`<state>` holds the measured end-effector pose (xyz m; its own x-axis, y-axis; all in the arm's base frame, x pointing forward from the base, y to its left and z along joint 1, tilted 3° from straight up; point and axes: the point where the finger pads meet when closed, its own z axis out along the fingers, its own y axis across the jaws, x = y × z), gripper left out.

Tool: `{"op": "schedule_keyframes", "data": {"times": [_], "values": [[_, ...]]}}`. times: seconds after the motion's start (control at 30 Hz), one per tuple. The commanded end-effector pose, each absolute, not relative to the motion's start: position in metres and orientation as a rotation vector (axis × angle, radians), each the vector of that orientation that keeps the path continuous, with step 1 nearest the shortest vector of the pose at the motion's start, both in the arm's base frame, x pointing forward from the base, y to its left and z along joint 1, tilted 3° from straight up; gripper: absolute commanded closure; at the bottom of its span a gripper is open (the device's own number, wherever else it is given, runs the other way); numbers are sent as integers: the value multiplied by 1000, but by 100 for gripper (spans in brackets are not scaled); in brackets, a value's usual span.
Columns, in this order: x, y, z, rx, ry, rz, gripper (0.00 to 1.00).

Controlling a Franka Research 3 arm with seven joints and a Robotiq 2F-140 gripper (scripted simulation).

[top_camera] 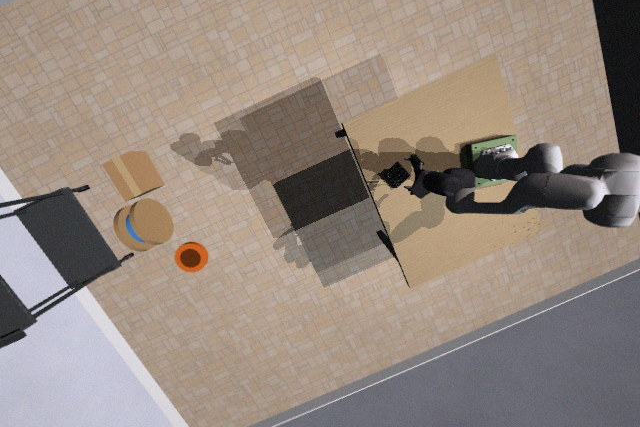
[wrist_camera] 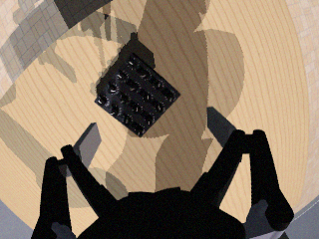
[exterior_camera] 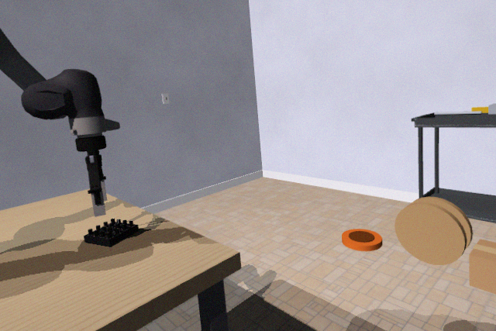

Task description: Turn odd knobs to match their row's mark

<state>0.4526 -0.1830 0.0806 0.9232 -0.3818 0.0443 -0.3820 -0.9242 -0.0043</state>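
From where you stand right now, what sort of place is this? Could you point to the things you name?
Probably a workshop or lab room: a robot arm [top_camera: 558, 189] [exterior_camera: 81, 93] reaches over a wooden table [top_camera: 439, 102] [exterior_camera: 168, 275] [wrist_camera: 279, 124], a dark metal cart [top_camera: 67, 236] [exterior_camera: 452, 121] stands by the wall, and a cardboard box [top_camera: 133, 174] [exterior_camera: 482, 269] sits on the tiled floor.

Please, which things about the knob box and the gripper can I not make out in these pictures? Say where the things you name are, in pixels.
- Printed names and marks on the knob box [top_camera: 397, 174] [exterior_camera: 112, 233] [wrist_camera: 138, 95]: wrist view, too small.
- Knob box's front: exterior view, no readable names.
- Gripper's [top_camera: 412, 174] [exterior_camera: 99, 207] [wrist_camera: 154, 136] upper body: wrist view, cut off by the bottom edge.
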Motion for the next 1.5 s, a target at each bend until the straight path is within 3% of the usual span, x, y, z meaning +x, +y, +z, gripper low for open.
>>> {"op": "schedule_keyframes", "data": {"times": [0.0,1.47], "values": [[456,-180,81,3009,-845,57,0],[498,-153,87,2661,-1686,70,0]]}}
